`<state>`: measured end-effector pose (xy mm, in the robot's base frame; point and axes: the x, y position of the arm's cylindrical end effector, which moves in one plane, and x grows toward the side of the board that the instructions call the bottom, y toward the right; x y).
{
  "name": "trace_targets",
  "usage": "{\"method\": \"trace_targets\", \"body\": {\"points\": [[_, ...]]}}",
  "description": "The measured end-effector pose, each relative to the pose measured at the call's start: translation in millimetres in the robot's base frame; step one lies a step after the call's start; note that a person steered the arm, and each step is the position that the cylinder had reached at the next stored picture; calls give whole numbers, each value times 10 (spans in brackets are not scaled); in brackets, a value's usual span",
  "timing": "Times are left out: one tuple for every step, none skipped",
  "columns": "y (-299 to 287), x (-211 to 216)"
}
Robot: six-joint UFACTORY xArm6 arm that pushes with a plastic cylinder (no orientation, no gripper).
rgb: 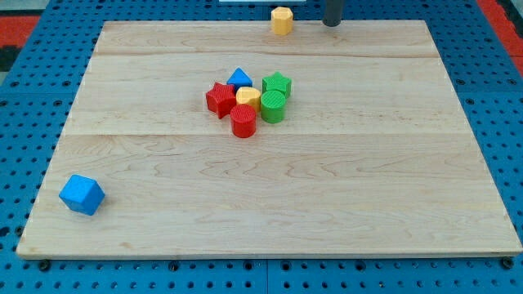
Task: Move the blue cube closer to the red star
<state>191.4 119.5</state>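
The blue cube [82, 194] sits near the board's lower left corner. The red star [220, 99] lies at the left of a tight cluster near the board's middle, far up and right of the cube. My tip [332, 23] is at the view's top edge, right of centre, far from both the cube and the star. It touches no block.
The cluster also holds a blue triangular block [239, 78], a yellow block [248, 98], a red cylinder [243, 121], a green star [277, 84] and a green cylinder [273, 106]. A yellow hexagonal block [282, 20] stands at the top edge, left of my tip. The wooden board [368, 180] lies on a blue pegboard.
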Motion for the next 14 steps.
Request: {"method": "trace_targets", "body": {"points": [[-695,40],[-1689,567],[-2497,1327],[-3590,2214],[-4228,2806],[-4184,3778],[-3563,3907],[-3473,3384],[-3023,3299],[-2579,3121],[-1768,3012],[-1788,3158],[-1987,3488],[-2649,3605]]}}
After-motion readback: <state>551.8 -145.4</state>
